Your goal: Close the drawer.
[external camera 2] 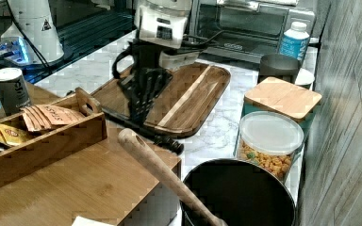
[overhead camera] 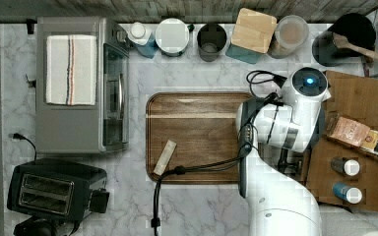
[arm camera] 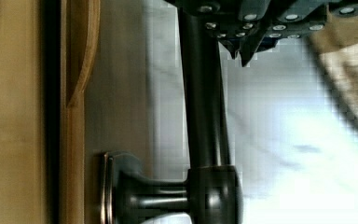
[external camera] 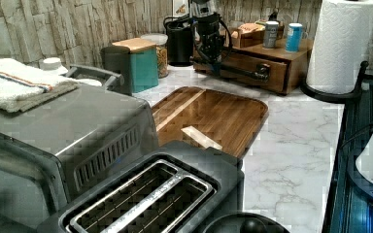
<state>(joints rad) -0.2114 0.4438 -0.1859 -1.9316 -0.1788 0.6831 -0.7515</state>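
Observation:
The drawer (external camera: 245,60) sits in the wooden cabinet at the left view's back right, its front close against the cabinet. A dark bar handle (external camera: 246,73) runs across the front. In the wrist view a thin dark gap separates the drawer front (arm camera: 119,93) from the cabinet top. My gripper (external camera: 215,60) hangs at the handle's far end, pointing down. In the wrist view my gripper (arm camera: 242,51) looks shut, its tips beside the handle (arm camera: 203,116) on the side away from the drawer front. In the right view my gripper (external camera 2: 139,115) stands over the handle (external camera 2: 162,140).
A dark wooden tray (overhead camera: 197,137) holding a pale stick (overhead camera: 165,157) lies in front of the drawer. Cans and tea packets stand on the cabinet top (overhead camera: 364,98). A pot with a wooden spoon (external camera 2: 235,197), canisters, a toaster oven (overhead camera: 78,83), toaster (overhead camera: 54,189) and paper towel roll (external camera: 342,43) ring the counter.

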